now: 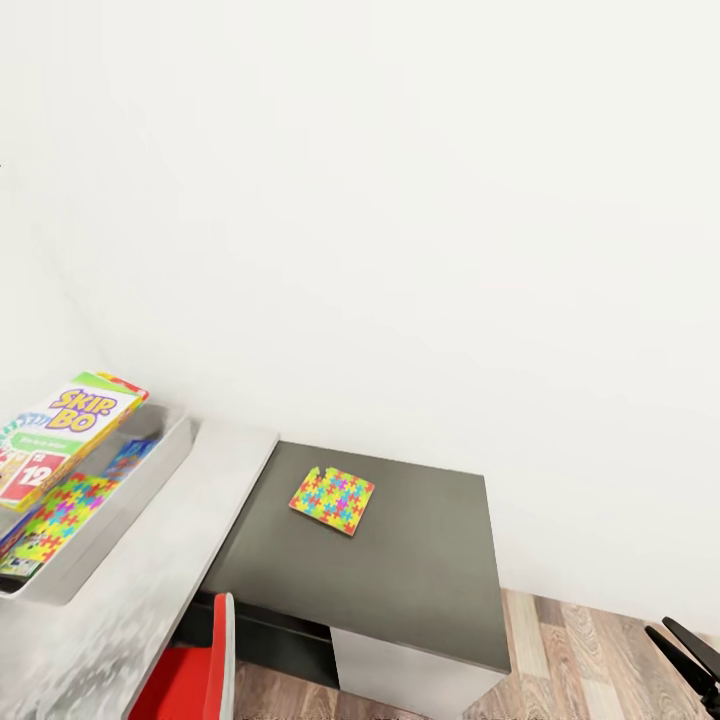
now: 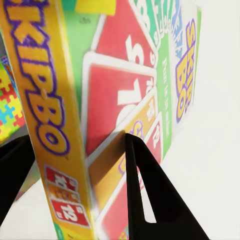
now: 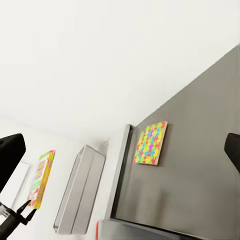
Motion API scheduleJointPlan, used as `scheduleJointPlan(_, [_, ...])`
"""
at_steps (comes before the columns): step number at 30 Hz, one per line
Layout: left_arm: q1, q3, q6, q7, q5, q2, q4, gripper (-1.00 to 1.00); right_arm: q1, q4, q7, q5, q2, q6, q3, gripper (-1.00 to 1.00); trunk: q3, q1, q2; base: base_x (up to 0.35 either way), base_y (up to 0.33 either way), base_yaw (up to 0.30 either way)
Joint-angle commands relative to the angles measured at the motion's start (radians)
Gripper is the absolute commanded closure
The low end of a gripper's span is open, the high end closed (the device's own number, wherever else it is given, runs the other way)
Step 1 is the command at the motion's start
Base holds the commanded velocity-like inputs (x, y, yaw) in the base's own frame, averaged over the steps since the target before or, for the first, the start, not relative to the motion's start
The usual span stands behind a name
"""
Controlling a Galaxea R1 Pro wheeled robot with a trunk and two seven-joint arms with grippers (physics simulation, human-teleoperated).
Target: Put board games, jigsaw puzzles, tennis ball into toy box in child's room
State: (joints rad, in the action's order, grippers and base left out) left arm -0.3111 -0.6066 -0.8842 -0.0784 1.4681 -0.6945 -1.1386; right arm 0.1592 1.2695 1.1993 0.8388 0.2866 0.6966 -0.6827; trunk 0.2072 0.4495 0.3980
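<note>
The Skip-Bo board game (image 1: 62,432) hangs tilted over the light grey toy box (image 1: 135,505) at the left end of the table. My left gripper (image 2: 75,187) is shut on its edge, one finger (image 2: 150,200) on the printed face. In the toy box lie a jigsaw puzzle (image 1: 65,512) and a blue box (image 1: 132,455). A second jigsaw puzzle (image 1: 332,499) lies flat on the dark grey lower top (image 1: 420,570). My right gripper (image 1: 690,655) hangs open and empty low at the right, off the table. The right wrist view takes in that puzzle (image 3: 150,143), the toy box (image 3: 82,192) and the Skip-Bo box (image 3: 42,177).
The pale grey desk top (image 1: 190,560) carries the toy box and joins the lower dark top. A red chair (image 1: 190,675) stands at the desk's front. A white wall runs behind. Wood-plank floor (image 1: 590,660) lies to the right.
</note>
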Motion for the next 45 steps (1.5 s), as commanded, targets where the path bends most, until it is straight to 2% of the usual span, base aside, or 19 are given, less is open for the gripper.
scheduleJointPlan(1, [-0.002, 0.003, -0.001, 0.001, -0.001, 0.000, -0.004, 1.00, 0.000, 0.001, -0.001, 0.006, 0.000, 0.008, 0.000, -1.00, 0.003, 0.001, 0.002, 0.000, 0.000, 0.000])
scheduleJointPlan(7, [-0.002, 0.020, 0.033, 0.045, 0.004, 0.000, -0.032, 1.00, 0.000, 0.001, -0.002, 0.006, 0.000, 0.007, 0.001, -1.00, 0.013, 0.001, 0.002, 0.000, 0.000, 0.000])
scheduleJointPlan(11, [-0.002, 0.024, 0.070, 0.108, 0.004, 0.000, -0.043, 1.00, 0.000, 0.001, -0.003, 0.005, -0.001, 0.007, 0.002, -1.00, 0.020, 0.001, 0.002, 0.000, 0.000, 0.000])
scheduleJointPlan(15, [-0.002, 0.034, 0.132, 0.140, 0.005, 0.000, -0.061, 1.00, 0.000, 0.001, -0.003, 0.005, -0.001, 0.007, 0.004, -1.00, 0.026, 0.001, 0.002, 0.000, 0.000, 0.000])
scheduleJointPlan(19, [-0.011, 0.093, 0.196, 0.148, 0.009, 0.000, -0.080, 1.00, 0.000, 0.001, -0.004, 0.005, -0.001, 0.007, 0.005, -1.00, 0.033, 0.001, 0.002, 0.000, 0.000, 0.000])
scheduleJointPlan(21, [-0.022, 0.117, 0.205, 0.150, 0.041, 0.001, -0.106, 1.00, 0.000, 0.001, -0.003, 0.005, -0.001, 0.006, 0.005, -1.00, 0.036, 0.001, 0.002, 0.000, 0.000, 0.000])
scheduleJointPlan(25, [-0.029, 0.157, 0.207, 0.151, 0.152, 0.000, -0.174, 1.00, 0.000, 0.001, -0.003, 0.005, -0.002, 0.006, 0.005, -1.00, 0.043, 0.001, 0.002, 0.000, 0.000, 0.000])
scheduleJointPlan(27, [-0.030, 0.172, 0.208, 0.153, 0.183, 0.000, -0.188, 1.00, 0.000, 0.001, -0.003, 0.005, -0.002, 0.006, 0.005, -1.00, 0.046, 0.001, 0.002, 0.000, 0.000, 0.000])
scheduleJointPlan(29, [-0.030, 0.180, 0.209, 0.161, 0.199, 0.000, -0.195, 1.00, 0.000, 0.001, -0.002, 0.005, -0.003, 0.006, 0.005, -1.00, 0.048, 0.001, 0.002, 0.000, 0.000, 0.000])
scheduleJointPlan(35, [-0.031, 0.194, 0.211, 0.182, 0.215, 0.001, -0.205, 1.00, 0.000, 0.001, -0.001, 0.005, -0.003, 0.003, 0.006, -1.00, 0.055, 0.001, 0.002, 0.000, 0.000, 0.052])
scheduleJointPlan(45, [-0.031, 0.202, 0.212, 0.185, 0.217, 0.001, -0.205, 1.00, 0.000, 0.002, -0.002, 0.005, -0.004, 0.001, 0.008, -1.00, 0.065, 0.001, 0.002, 0.000, 0.000, 0.127])
